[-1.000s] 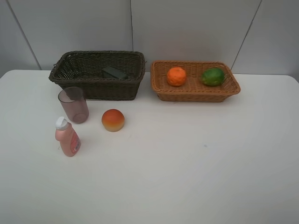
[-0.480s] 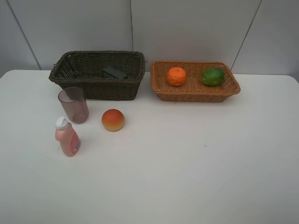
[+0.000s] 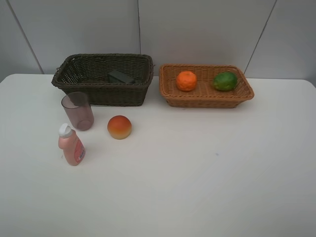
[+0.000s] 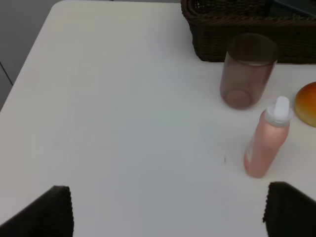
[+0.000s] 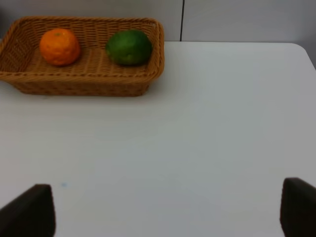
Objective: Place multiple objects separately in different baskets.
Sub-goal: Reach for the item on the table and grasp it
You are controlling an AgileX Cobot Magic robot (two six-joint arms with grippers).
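While the white bench carries everything, the dark brown basket sits at its back and serves as the mark for the rest. The tan basket, which is shallower, stands just beside the dark brown basket, on its right in the high view, and the two do not touch. The translucent cup stands upright just in front of the dark brown basket's left front corner. The pink bottle, white cap up, stands farther out from that corner, beyond the cup. The peach lies in front of the dark brown basket's long wall, apart from it. The orange rests in the tan basket at the end nearer the dark brown basket, the green fruit at the farther end. The black bottle lies inside the dark brown basket, partly hidden by its wall. The left fingers are spread wide and hold nothing, and the cup and pink bottle lie between them and the dark brown basket. The right fingers are also spread wide and hold nothing.
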